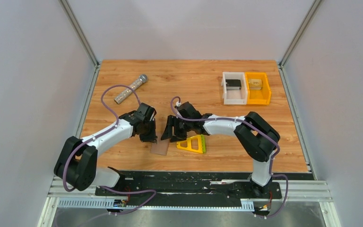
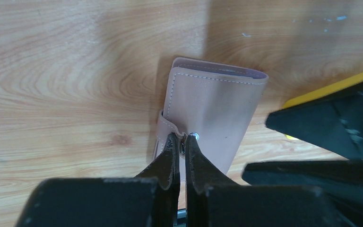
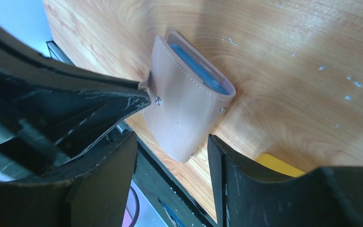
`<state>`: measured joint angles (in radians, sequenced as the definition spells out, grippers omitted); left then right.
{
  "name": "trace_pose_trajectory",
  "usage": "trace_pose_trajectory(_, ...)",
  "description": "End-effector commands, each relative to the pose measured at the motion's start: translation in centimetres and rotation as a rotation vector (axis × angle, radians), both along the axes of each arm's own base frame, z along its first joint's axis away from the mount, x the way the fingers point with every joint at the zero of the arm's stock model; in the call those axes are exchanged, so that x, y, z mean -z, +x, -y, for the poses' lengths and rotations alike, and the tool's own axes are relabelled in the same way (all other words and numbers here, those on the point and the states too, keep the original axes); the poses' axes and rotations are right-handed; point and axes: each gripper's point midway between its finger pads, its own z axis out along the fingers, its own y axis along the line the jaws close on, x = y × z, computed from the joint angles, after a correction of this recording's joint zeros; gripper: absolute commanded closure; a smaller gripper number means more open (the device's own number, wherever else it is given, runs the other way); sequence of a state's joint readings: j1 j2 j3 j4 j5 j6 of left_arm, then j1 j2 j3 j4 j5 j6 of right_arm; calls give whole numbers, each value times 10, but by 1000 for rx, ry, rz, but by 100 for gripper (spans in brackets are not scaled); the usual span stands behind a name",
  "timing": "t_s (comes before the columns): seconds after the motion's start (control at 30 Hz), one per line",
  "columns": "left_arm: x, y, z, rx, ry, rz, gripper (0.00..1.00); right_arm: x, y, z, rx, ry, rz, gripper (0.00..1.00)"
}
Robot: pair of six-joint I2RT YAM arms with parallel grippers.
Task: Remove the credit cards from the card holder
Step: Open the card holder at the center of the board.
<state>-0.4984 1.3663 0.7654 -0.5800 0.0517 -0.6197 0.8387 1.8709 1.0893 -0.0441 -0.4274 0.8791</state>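
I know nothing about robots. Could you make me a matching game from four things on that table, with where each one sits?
Things:
1. card holder
2. triangular frame
3. white bin
4. silver cylinder

Places:
A. touching the orange bin, far right
B. lying alone, far left
C. pinched at its tab by the left end effector
D. yellow and green, just right of the holder

Pairs: 1-C, 2-D, 3-A, 4-B

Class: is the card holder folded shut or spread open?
Folded shut: the card holder shows its tan outer cover, doubled over, panels lying together.
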Motion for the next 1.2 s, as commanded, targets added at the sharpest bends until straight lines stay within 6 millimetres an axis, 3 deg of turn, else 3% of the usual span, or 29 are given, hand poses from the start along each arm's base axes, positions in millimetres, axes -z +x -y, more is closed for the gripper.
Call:
trace_pose_trajectory(0.0,-15,0,14,-6,-91,36,100,-5,7,-17,-2,55,6,42)
trace_pose_trajectory(0.4,-32,0,27,-3,-194,88,100,18,2,-17,-12,27,-30,48)
trace_pose_trajectory(0.63,-30,1,12,-44,-122,87,100,27,18,-13,-11,-20,33,72)
trace_pose_trajectory(0.77,-28,2,2,-82,-101,75,100,37,30,-1,-15,-101,73,80)
trace_pose_trajectory(1.03,-20,4,-29,-189,-108,28,100,39,53,12,-33,-180,180,76)
trace_pose_trajectory(1.17,-19,8,-21,-202,-209,26,100,24,57,6,-41,-168,195,64)
